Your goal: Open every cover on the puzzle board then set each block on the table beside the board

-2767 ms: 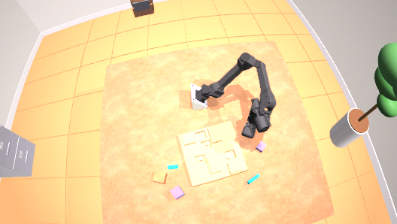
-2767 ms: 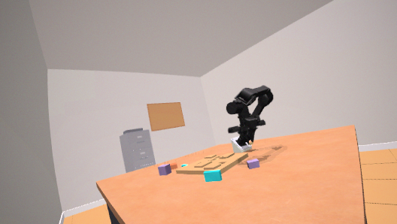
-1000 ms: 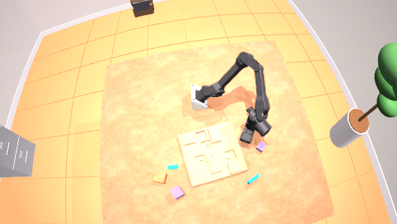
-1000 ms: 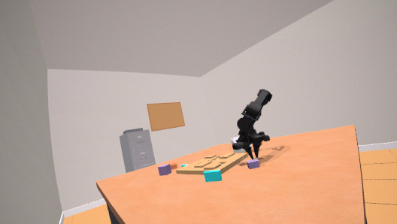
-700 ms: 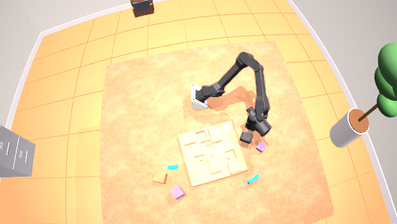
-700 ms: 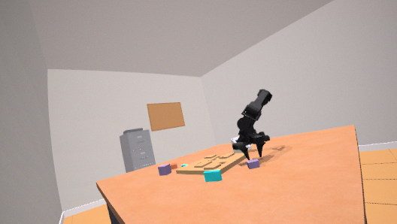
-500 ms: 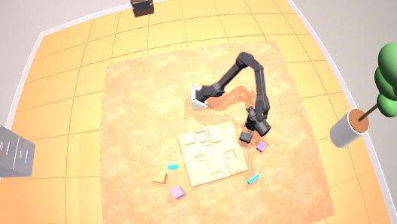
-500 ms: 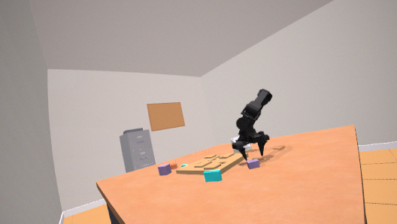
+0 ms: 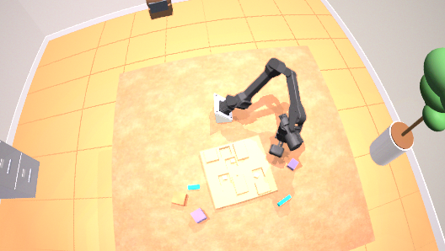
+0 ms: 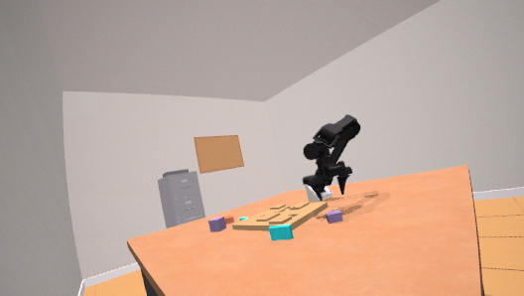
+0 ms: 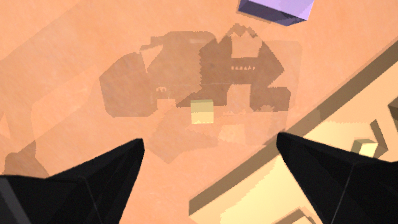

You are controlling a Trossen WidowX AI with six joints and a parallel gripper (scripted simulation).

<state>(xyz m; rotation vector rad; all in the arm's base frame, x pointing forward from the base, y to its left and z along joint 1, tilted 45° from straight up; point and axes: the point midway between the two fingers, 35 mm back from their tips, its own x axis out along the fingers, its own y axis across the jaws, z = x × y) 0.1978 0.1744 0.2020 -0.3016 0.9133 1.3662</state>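
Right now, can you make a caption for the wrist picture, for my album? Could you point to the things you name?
Open black jaws spread wide above the orange table (image 11: 45, 60), a purple block (image 11: 276, 10) and the puzzle board (image 11: 255, 192) nearby.

No text, label, brand, number or sign can be read in any of the three views. The small pale marks on the filing cabinet (image 9: 17, 174) (image 10: 182, 201), at the left edge of the top view and left of centre in the exterior view, form no legible lettering.
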